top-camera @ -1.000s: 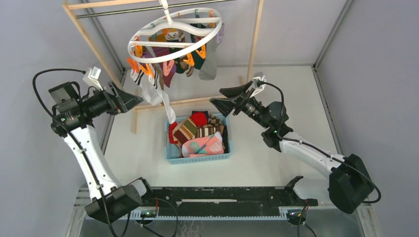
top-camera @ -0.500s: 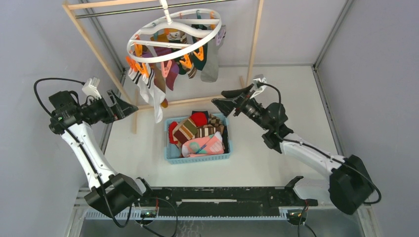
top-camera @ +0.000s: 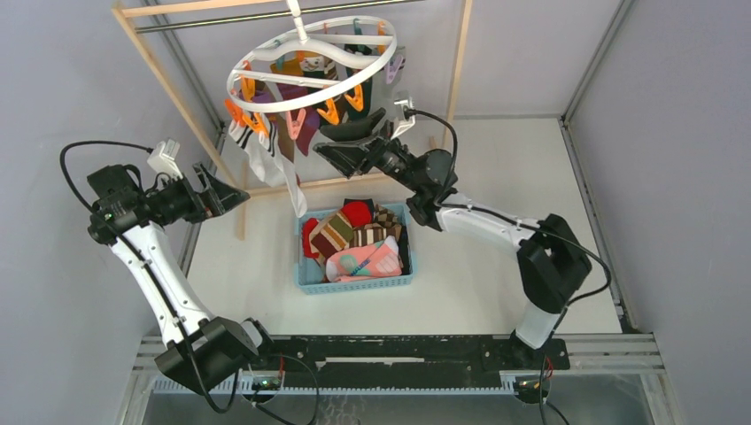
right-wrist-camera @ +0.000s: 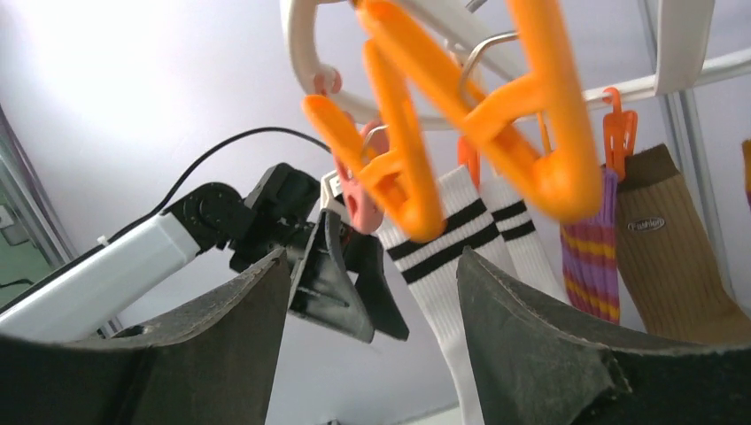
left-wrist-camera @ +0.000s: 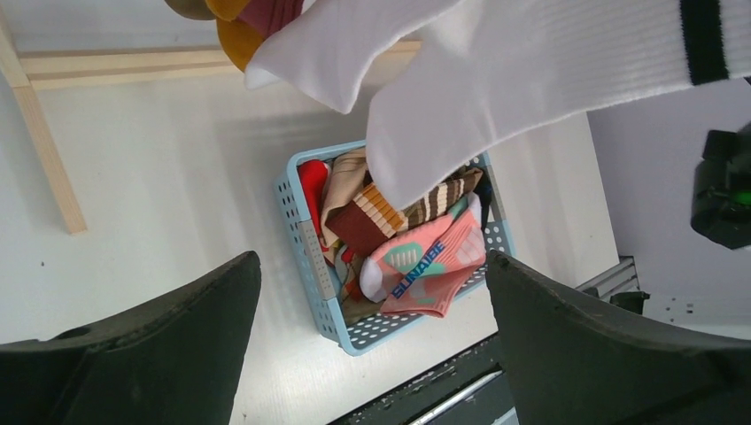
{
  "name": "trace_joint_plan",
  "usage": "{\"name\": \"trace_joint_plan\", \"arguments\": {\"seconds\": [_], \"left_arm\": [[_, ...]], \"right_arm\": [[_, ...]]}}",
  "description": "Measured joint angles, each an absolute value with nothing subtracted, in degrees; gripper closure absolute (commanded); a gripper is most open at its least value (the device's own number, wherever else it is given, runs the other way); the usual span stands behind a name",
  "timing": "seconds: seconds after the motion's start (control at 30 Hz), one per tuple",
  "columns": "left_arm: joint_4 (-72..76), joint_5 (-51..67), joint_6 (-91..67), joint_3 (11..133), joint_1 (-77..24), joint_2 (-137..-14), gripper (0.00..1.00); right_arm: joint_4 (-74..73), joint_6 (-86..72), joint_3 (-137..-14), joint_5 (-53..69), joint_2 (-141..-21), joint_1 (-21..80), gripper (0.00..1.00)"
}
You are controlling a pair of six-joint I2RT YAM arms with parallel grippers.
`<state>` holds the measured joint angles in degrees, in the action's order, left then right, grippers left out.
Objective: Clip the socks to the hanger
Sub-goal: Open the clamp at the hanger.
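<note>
Jaws on both arms are gaping empty. The right gripper is hovering under the hanger at twelve o'clock, while the left gripper is hanging at nine o'clock of the blue basket, which is holding the loose socks. I'd say the right one is lining up an orange clip.

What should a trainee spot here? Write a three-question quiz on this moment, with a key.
1. True or false: the left gripper is holding a sock.
2. Where do the unclipped socks lie? A) in the blue basket B) on the table C) over the wooden rack
3. Fill in: the clips on the hanger nearest the right gripper are ____.
Key: 1 false, its jaws are open and empty; 2 A; 3 orange.
</note>
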<state>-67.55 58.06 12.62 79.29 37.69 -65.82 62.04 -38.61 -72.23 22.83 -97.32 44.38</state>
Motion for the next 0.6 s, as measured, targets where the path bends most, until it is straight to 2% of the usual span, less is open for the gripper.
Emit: {"name": "trace_joint_plan", "arguments": {"seconds": [0.3, 0.6], "left_arm": [[-70.2, 60.2, 14.0, 80.1, 37.7, -65.6, 0.01], [-72.1, 61.2, 14.9, 82.2, 37.7, -65.6, 0.02]], "right_arm": [[68.6, -45.6, -81.6, 24.0, -108.1, 44.0, 0.25], [71.2, -49.8, -91.7, 28.0, -113.8, 44.4, 0.25]]}}
